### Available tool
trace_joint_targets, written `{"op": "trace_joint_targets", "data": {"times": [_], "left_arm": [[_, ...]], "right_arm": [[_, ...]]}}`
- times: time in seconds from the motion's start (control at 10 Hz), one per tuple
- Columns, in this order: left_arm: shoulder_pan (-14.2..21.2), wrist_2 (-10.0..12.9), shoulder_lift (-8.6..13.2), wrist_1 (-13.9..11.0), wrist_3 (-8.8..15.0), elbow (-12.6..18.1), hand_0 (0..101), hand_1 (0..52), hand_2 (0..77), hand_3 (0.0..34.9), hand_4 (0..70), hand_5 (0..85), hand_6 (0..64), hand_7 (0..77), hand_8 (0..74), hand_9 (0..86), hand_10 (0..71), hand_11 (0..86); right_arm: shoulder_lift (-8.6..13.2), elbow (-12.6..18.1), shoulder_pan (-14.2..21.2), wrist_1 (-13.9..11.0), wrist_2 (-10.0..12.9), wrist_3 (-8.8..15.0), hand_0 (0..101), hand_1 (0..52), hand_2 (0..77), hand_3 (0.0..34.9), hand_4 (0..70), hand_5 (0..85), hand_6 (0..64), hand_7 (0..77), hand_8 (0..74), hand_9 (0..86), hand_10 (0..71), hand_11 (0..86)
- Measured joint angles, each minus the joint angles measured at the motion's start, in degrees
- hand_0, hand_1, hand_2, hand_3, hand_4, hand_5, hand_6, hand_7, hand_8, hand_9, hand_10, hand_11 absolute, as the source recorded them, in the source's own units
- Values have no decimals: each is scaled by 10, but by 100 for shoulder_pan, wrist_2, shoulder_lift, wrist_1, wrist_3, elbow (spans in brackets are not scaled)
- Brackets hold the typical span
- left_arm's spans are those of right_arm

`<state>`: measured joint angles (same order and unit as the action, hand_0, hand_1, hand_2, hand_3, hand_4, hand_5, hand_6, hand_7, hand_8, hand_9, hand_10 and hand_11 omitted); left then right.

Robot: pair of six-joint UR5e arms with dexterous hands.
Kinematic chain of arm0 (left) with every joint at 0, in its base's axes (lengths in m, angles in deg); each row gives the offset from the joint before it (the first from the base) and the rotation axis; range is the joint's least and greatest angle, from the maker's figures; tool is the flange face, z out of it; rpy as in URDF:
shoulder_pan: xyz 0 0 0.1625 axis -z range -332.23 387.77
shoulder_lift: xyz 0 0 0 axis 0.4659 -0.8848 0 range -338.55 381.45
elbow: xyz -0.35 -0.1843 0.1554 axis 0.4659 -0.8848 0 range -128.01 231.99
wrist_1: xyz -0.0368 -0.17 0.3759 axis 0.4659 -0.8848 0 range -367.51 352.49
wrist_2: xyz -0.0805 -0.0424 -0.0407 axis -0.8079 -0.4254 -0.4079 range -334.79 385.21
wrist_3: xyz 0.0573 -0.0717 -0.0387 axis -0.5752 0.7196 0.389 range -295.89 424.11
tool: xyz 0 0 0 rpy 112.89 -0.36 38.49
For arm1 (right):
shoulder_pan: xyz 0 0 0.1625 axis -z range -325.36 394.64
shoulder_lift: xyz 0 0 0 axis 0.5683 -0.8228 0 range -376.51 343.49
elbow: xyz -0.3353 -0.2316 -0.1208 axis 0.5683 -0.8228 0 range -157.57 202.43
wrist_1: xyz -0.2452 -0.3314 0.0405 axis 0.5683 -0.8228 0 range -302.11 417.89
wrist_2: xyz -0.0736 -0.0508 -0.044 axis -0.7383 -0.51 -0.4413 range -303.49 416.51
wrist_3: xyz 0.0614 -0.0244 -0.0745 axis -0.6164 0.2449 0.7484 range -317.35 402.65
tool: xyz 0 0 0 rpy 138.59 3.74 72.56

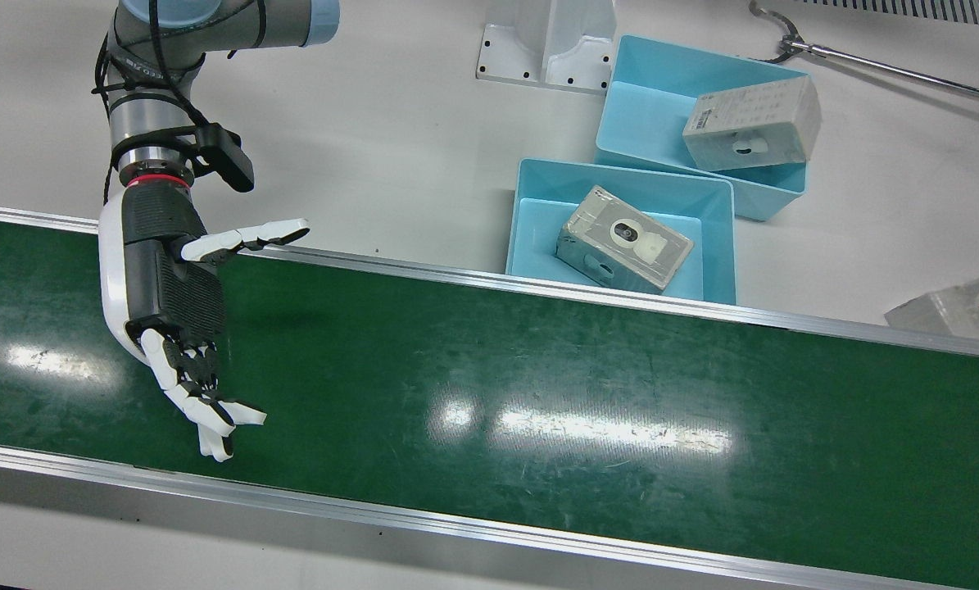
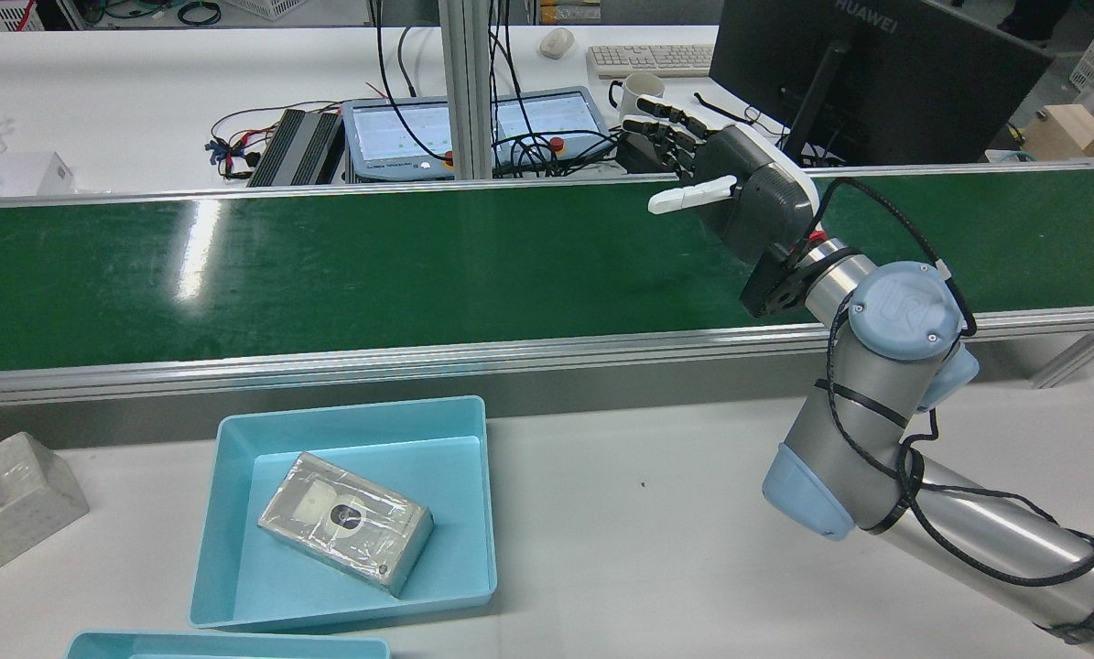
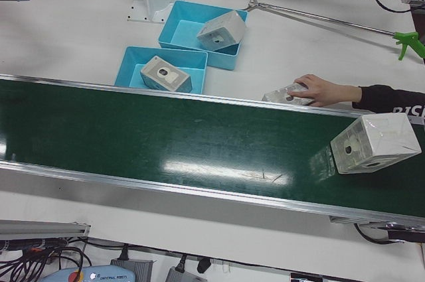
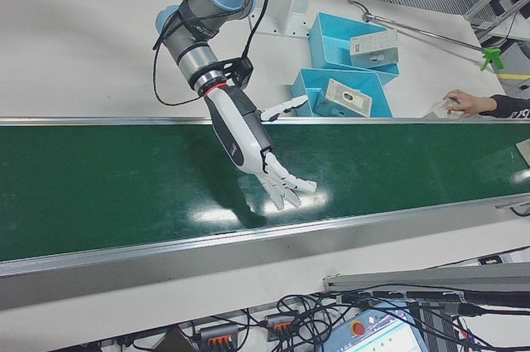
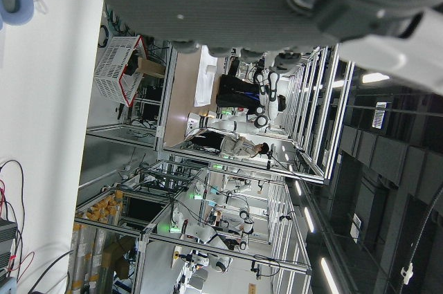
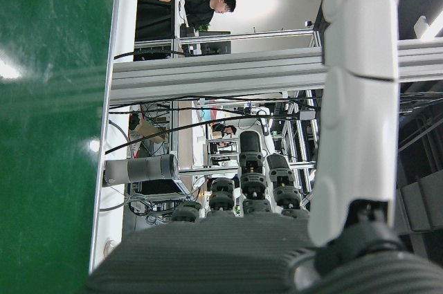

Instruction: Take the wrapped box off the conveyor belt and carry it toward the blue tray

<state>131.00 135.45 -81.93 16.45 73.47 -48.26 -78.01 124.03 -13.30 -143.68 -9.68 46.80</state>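
Right hand [image 1: 179, 315] hovers spread and empty over the conveyor belt [image 1: 538, 385], wrapped box [image 3: 376, 142] far upstream, nothing picked yet.

A robotics lab or factory test floor: a long green conveyor belt [image 1: 538, 393] crosses white tables, a monitor [image 2: 876, 73] and keyboard [image 2: 649, 59] sit upper right, with cable-strung metal racks [image 5: 208, 190] behind.

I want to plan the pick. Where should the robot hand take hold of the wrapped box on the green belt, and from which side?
Probably from above, across two opposite side faces. The wrapped box lies flat and alone on the conveyor belt, top face clear. The right robot hand is open above the belt, far from it.
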Motion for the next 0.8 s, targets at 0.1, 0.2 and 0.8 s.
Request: {"op": "trace_joint_targets", "data": {"times": [0.1,0.2,0.8], "left_arm": [[0,0,0,0,0,0,0,0,5,0,0,11,5,5,5,5,5,5],[0,0,0,0,0,0,0,0,5,0,0,11,5,5,5,5,0,5],[0,0,0,0,0,0,0,0,5,0,0,5,5,5,5,5,5,5]], "right_arm": [[2,0,2,2,3,-2,484,125,76,2,109,185,98,235,87,87,16,44],[7,0,6,3,6,0,484,125,76,2,109,185,98,235,87,87,16,44],[134,-7,33,-30,32,37,589,235,76,1,185,305,120,229,104,104,33,76]]}}
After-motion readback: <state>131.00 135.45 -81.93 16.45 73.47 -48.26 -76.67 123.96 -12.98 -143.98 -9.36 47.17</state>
